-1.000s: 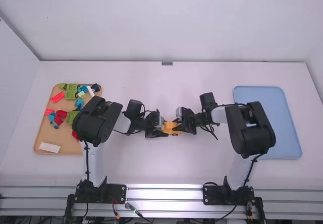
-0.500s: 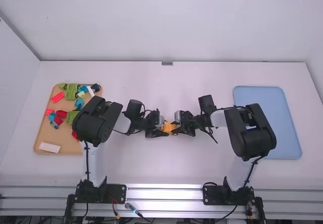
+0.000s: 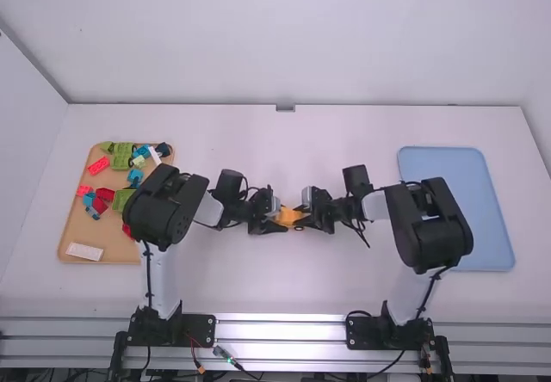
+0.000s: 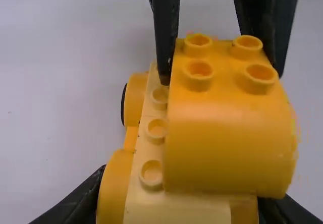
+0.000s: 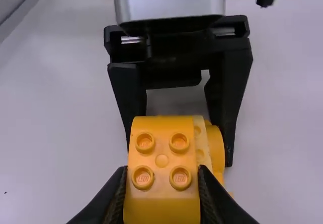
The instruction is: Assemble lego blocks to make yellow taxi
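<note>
Near the table's middle in the high view, my left gripper [image 3: 269, 224] and my right gripper [image 3: 308, 219] meet at the yellow car [image 3: 289, 216]. In the left wrist view my left gripper [image 4: 179, 211] is closed around the wheeled car base [image 4: 151, 146]. A curved yellow block [image 4: 229, 138] with studs on top lies over that base, offset sideways, leaving a row of base studs bare. The right wrist view has my right gripper [image 5: 162, 196] shut on the curved block [image 5: 161, 176]. Whether block and base are fully pressed together, I cannot tell.
At the left, a wooden tray [image 3: 73, 246] holds several loose green, red, blue and white blocks, partly under the left arm. A blue tray [image 3: 469, 210] lies at the right, beside the right arm's elbow.
My right gripper has stayed in place over the car, but less of the car's yellow shows in the high view. The left arm has kept still.
</note>
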`<state>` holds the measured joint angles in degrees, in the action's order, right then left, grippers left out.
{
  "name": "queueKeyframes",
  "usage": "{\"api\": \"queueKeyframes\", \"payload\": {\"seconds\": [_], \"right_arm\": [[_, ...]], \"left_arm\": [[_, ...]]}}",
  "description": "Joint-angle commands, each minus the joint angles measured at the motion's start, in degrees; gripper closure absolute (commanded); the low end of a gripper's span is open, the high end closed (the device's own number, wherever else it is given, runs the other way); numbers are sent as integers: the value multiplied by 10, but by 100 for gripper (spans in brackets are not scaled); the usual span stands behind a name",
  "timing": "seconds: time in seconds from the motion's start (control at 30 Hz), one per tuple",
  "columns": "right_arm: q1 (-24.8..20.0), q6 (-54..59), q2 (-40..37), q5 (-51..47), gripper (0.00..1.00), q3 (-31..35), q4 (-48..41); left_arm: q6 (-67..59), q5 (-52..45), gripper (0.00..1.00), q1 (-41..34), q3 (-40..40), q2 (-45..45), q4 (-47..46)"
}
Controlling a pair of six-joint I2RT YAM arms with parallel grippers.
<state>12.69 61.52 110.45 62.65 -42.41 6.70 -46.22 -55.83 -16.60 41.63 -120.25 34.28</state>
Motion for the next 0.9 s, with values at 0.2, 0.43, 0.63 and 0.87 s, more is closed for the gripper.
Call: {"api": "queueKeyframes", "payload": {"seconds": [0.2, 0.43, 0.63, 0.87], "right_arm": [[-14, 49, -2, 0, 100, -52, -77], [-14, 49, -2, 3, 100, -55, -75], [-2, 43, -2, -13, 100, -38, -53], [24, 30, -2, -43, 100, -36, -53]], "left_arm": [[-3, 29, 74, -1, -10, -6, -15], [-3, 30, 74, -5, -10, -6, -15], [-3, 28, 74, -2, -10, -6, -15], [-3, 29, 74, -3, -10, -6, -15]]}}
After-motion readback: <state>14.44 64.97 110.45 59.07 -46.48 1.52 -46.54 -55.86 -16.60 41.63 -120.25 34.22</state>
